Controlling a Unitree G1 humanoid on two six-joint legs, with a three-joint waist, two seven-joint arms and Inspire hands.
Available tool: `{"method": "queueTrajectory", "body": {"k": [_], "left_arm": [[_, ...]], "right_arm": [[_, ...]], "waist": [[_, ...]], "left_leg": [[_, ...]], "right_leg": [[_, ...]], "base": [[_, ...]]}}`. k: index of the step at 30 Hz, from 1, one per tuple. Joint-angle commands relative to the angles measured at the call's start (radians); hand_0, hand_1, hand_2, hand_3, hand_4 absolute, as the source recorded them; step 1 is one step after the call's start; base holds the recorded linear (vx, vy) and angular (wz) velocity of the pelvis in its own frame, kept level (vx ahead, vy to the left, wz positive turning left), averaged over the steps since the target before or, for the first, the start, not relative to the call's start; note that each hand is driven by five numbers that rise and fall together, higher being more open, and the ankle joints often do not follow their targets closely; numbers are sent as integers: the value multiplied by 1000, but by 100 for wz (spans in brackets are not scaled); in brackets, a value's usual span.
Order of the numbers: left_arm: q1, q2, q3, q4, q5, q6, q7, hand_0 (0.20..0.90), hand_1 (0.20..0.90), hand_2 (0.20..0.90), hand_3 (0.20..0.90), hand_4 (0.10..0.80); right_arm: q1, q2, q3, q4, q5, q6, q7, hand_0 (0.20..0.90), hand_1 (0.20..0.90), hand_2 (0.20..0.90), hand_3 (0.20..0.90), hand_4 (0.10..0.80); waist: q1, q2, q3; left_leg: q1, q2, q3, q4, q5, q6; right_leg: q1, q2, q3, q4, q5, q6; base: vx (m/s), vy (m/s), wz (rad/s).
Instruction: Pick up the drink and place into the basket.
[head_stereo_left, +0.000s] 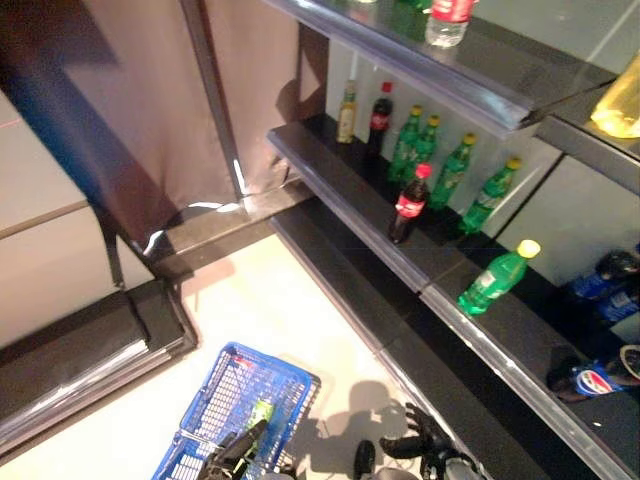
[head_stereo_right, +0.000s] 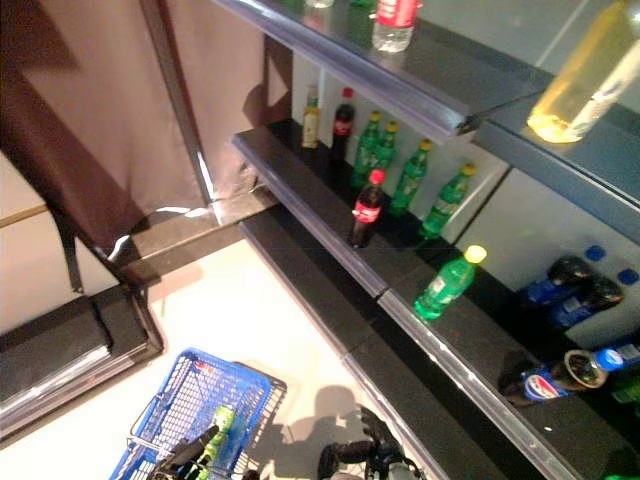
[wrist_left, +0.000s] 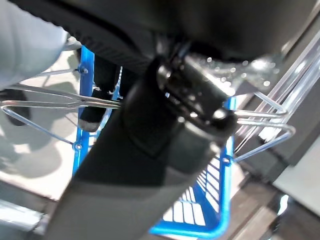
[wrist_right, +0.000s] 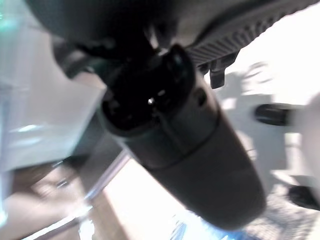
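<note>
A blue wire basket (head_stereo_left: 215, 385) hangs low at my left side, and a green drink bottle (head_stereo_left: 261, 410) lies inside it near its close end. My left hand (head_stereo_left: 235, 457) is at that end. In the left wrist view its fingers (wrist_left: 97, 97) hook the basket's wire handle (wrist_left: 45, 102). My right hand (head_stereo_left: 430, 450) hangs beside the basket near the shelf's foot, fingers loosely spread and holding nothing.
A dark shelf unit (head_stereo_left: 350, 200) runs along the right. It holds upright cola bottles (head_stereo_left: 408, 205), several green bottles (head_stereo_left: 452, 170) and blue bottles (head_stereo_left: 590, 380). A dark low platform (head_stereo_left: 80, 350) lies at the left.
</note>
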Motion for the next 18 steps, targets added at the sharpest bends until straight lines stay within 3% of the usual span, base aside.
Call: {"method": "queueTrajectory", "body": {"k": [1, 3, 7, 11, 18], "left_arm": [[79, 24, -29, -48, 44, -44, -18, 300, 300, 300, 200, 100], [89, 21, -34, -62, 41, -51, -24, 300, 300, 300, 200, 100], [106, 18, -40, -104, 46, -43, -21, 300, 300, 300, 200, 100], [123, 3, -36, -123, 65, -41, -6, 300, 300, 300, 200, 100], [130, -11, 6, -88, 86, -33, -6, 300, 300, 300, 200, 100]], "right_arm": [[-24, -94, -11, -201, -51, -72, 58, 900, 900, 900, 900, 800], [-19, -118, -20, -270, -52, -131, 95, 900, 900, 900, 900, 800], [-44, -176, -58, -462, -73, -143, 117, 900, 900, 900, 900, 800], [-97, -207, -147, -639, -64, -205, 36, 900, 900, 900, 900, 800], [-128, -211, -286, -757, -53, -229, -155, 900, 900, 900, 900, 800]], "waist": [[-25, -11, -32], [-31, -7, -36], [-37, 2, -44], [-42, 12, -55], [-51, 25, -70]], "left_leg": [[-95, -53, 13, 42, 46, 37], [-89, -51, 18, 37, 44, 37], [-74, -47, 28, 24, 41, 35], [-55, -39, 47, 12, 36, 34], [-41, -34, 76, 8, 22, 36]], "right_leg": [[45, -45, 16, 31, -39, 58], [46, -42, 20, 28, -41, 58], [54, -40, 25, 20, -45, 59], [61, -40, 27, 15, -50, 62], [65, -46, 36, 14, -59, 67]], "base": [[38, -88, -24], [28, -49, -17], [42, -16, -6], [55, 9, -5], [39, 44, -5]]}}
